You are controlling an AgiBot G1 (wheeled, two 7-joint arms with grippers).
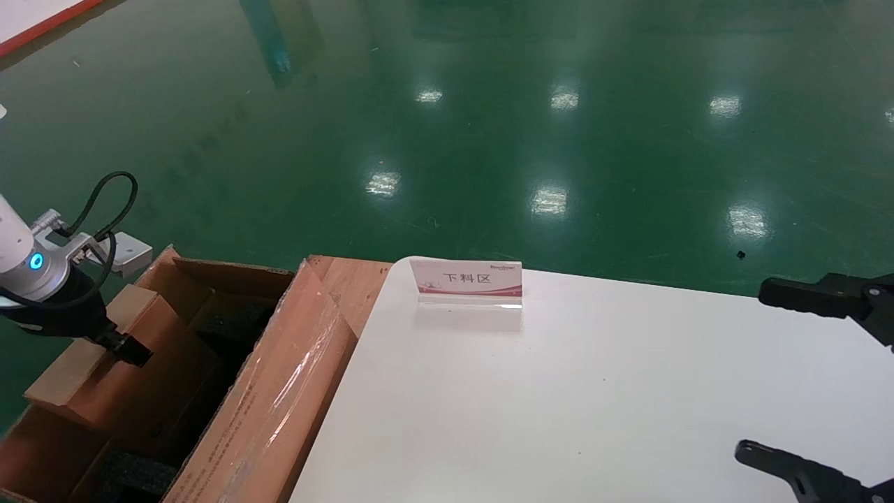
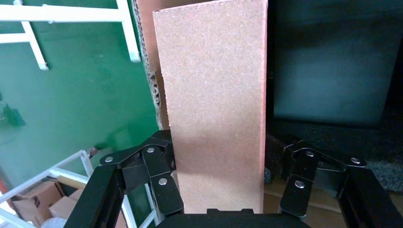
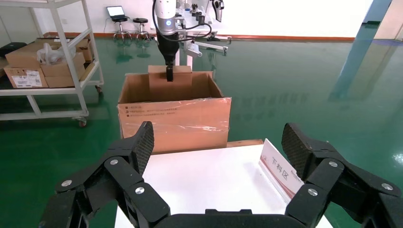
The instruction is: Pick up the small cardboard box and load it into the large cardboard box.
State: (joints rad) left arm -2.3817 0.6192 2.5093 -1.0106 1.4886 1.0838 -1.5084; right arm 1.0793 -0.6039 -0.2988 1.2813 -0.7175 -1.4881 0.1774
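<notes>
Left gripper (image 1: 129, 349) held the small cardboard box (image 1: 105, 349) over the large cardboard box (image 1: 279, 391).
Head view: the carton stood left of the white table (image 1: 594, 391); the right gripper (image 1: 803, 377) hung spread wide and empty at the right. Left wrist view: fingers (image 2: 161, 180) clamped the small box's sides. Right wrist view: the small box sat half inside the carton, beyond the table sign (image 3: 280, 171).

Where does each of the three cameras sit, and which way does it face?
Head view: on the head, looking down at the white table; left gripper and right gripper show.
Left wrist view: looks along the left gripper's fingers, shut on the small cardboard box.
Right wrist view: looks past open fingers across the table.
Shared by head and right wrist views: the large cardboard box and the sign.
</notes>
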